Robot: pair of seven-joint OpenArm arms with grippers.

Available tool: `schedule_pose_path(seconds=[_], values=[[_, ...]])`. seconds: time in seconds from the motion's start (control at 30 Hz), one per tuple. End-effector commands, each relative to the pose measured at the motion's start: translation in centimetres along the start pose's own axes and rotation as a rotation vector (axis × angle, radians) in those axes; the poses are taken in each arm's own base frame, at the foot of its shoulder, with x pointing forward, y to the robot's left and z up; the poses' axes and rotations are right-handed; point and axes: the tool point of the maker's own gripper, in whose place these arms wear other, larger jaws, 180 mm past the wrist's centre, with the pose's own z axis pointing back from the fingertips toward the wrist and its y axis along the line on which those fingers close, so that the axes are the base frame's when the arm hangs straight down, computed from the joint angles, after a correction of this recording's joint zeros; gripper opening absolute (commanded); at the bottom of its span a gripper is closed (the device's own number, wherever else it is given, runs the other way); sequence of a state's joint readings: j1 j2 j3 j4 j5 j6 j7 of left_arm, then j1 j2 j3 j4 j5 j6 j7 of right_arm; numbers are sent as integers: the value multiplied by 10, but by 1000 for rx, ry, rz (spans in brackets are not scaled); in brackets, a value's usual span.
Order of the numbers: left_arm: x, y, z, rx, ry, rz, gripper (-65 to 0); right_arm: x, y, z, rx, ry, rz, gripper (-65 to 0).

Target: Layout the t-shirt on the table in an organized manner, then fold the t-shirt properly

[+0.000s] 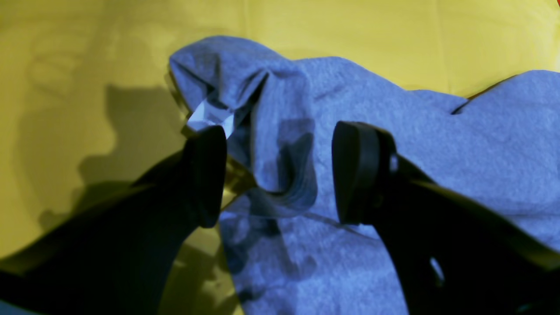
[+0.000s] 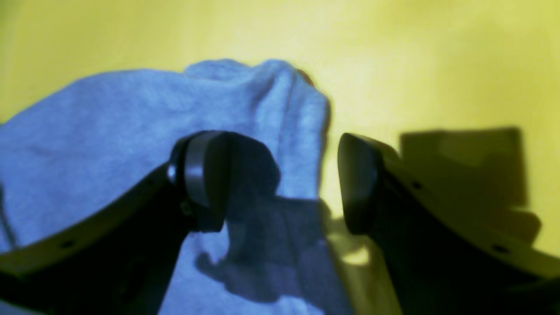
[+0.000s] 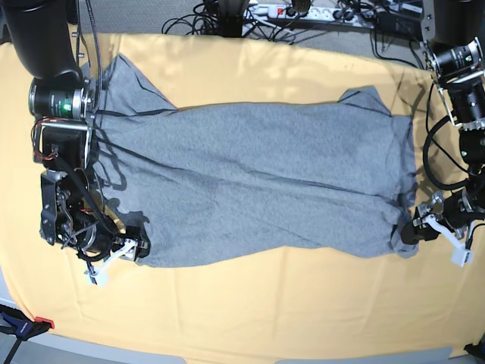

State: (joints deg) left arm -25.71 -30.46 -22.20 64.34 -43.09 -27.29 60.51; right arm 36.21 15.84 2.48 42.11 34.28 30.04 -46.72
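The grey t-shirt lies spread lengthwise across the yellow-orange table, wrinkled, with its edges rolled at both ends. My left gripper sits at the shirt's lower right corner. In the left wrist view its jaws stand open around a raised fold of the shirt, without pinching it. My right gripper is at the lower left corner. In the right wrist view it is open too, with the shirt's edge between its fingers and bare table to the right.
Cables and a power strip run behind the table's far edge. A red-tipped clamp grips the front left corner. Both arms' upper links stand over the table's left and right ends.
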Motion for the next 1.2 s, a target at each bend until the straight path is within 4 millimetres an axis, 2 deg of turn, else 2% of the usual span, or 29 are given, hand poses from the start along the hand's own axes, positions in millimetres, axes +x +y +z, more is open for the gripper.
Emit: schedule_pose_path(seconds=[0.0,0.07,0.13,0.17,0.27,0.3,0.33,0.47,0.57,0.73,0.83,0.97,1.17], values=[[26,0,10,1,-65,-23,-260,18,8,5,35,-38,26,-247],[26,0,10,1,-65,-23,-260,21,17,6,84,-52,50,-249],[25,0,10,1,-64,-23,-260,29,28,9,139,-80,80,-307],[25,1,10,2,-63,-23,-260,32,33,10,165,-93,92,-364],[26,0,10,1,-64,-23,-260,42,36,13,176,-113,110,-592],[26,0,10,1,-64,-23,-260,46,36,15,173,-120,117,-638],[26,0,10,1,-65,-23,-260,51,35,16,167,-124,125,-650],[29,-2,10,-11,-76,-18,-260,72,22,30,104,-132,182,-650],[39,-5,12,-19,-98,-22,-260,84,-1,48,39,-134,208,-650],[58,-9,15,-30,-135,-43,-260,82,-53,76,-122,-99,196,-650],[69,-17,17,-63,-167,-61,-260,86,-74,93,-182,-119,175,-650],[90,-27,19,-88,-221,-79,-260,95,-84,105,-205,-169,181,-650],[126,-39,30,-109,-306,-127,-260,109,-81,107,-199,-247,189,-650]])
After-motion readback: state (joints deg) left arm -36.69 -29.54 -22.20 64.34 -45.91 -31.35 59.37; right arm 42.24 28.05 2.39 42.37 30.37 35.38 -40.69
